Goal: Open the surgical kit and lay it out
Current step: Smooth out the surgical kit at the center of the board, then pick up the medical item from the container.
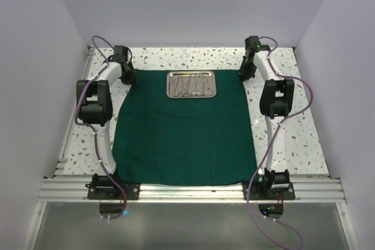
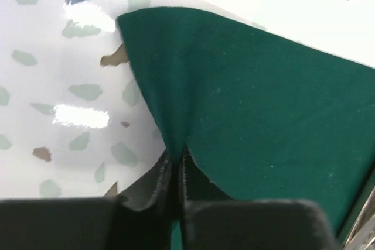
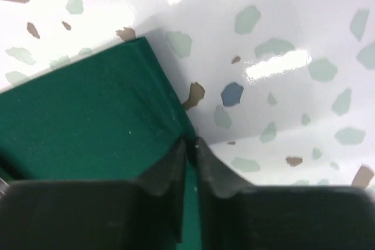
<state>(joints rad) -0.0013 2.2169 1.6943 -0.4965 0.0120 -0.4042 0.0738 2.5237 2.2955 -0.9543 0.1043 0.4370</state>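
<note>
Had left tool [image 2: 174,159] and right tool [image 3: 190,144] clamped onto the cloth's [image 1: 181,139] corners by the surface's [image 1: 293,139] far edge, tray [image 1: 192,84] lying crosswise midway between.

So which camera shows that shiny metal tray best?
The top external view: the steel tray shows whole, lying on the green cloth near its far edge, with slim tools inside. Both wrist views are filled by cloth corners pinched in the left gripper and right gripper; neither shows the tray plainly.
</note>
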